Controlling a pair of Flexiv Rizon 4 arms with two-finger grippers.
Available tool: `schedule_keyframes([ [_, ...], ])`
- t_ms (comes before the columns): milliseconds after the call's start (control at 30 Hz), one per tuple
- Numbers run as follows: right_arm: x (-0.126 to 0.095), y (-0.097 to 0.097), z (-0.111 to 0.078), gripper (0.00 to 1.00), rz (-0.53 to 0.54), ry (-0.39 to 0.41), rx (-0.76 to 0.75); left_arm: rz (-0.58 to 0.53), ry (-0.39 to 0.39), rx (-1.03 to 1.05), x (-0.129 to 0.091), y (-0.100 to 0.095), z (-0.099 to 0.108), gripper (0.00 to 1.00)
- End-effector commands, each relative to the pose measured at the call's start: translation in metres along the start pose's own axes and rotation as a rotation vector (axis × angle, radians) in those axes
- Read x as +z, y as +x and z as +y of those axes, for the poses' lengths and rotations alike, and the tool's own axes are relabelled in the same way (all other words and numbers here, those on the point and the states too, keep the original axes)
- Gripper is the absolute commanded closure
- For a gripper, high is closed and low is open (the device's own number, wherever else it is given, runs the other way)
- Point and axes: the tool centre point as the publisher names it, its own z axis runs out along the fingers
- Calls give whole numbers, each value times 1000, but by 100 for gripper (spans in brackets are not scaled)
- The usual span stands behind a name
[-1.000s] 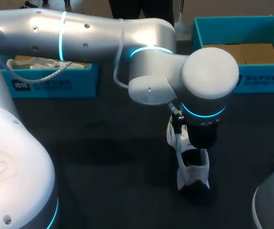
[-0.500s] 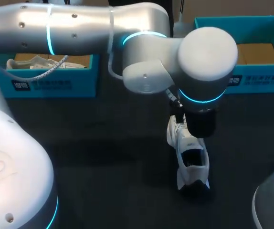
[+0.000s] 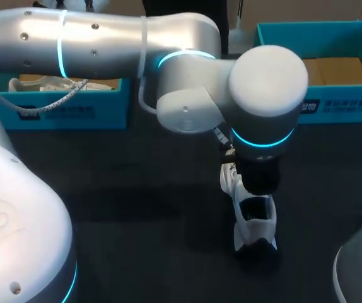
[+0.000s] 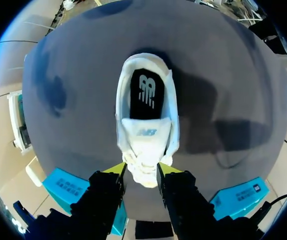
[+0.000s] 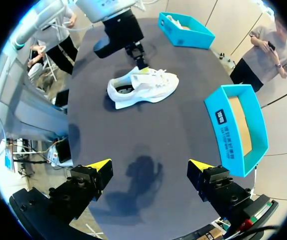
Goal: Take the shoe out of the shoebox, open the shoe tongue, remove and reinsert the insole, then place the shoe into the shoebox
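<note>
1. The shoe [image 4: 146, 125] stands upright on the table [image 5: 173, 140], out of both boxes, with its heel toward the robot.
2. The left gripper [image 4: 142, 169] is straight above the shoe's front. It looks clenched on the shoe, with one yellow tip against each side of the laced part just ahead of the tongue [image 4: 146, 134].
3. The right gripper [image 5: 151, 167] is released, jaws wide and holding nothing. It hangs over bare table well apart from the shoe's side.
4. The insole [image 4: 144, 92] lies seated inside the shoe, behind the tongue. Judging by that, the step in hand is opening the tongue.
5. The empty box [image 5: 222, 125] sits beyond the shoe's toe on the robot's right. The other box [image 5: 183, 36], which holds a second shoe, is well apart on the shoe's left.
6. Risks:
   - Nothing pins the shoe down, so a pull could lift or drag the whole shoe instead of freeing the tongue.
   - The grip looks to be on laces and upper, not the tongue itself. If so, the tongue may stay shut or the tips may slip off.
   - A sideways tug could tip the shoe onto its side and make the insole hard to reach.
</note>
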Motion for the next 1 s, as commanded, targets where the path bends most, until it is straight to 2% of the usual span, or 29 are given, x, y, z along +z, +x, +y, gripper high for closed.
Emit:
schedule_keyframes([
  [33, 0, -2, 1, 0, 4, 3, 1, -1, -1, 20, 8, 0, -10, 61],
  [367, 0, -2, 1, 0, 4, 3, 1, 26, 35, 15, 32, 6, -34, 56],
  [467, 0, -2, 1, 0, 4, 3, 1, 32, 39, 10, 31, 7, -37, 56],
  [733, 0, -2, 1, 0, 4, 3, 1, 2, 35, -20, 16, 4, -29, 53],
  [800, 0, -2, 1, 0, 4, 3, 1, 4, 29, -25, 20, 2, -29, 53],
  [900, 0, -2, 1, 0, 4, 3, 1, 30, 74, -33, 35, -1, -30, 53],
  [933, 0, -2, 1, 0, 4, 3, 1, 42, 52, -21, 40, -2, -31, 52],
  [1000, 0, -2, 1, 0, 4, 3, 1, 41, 57, -17, 43, -3, -34, 52],
])
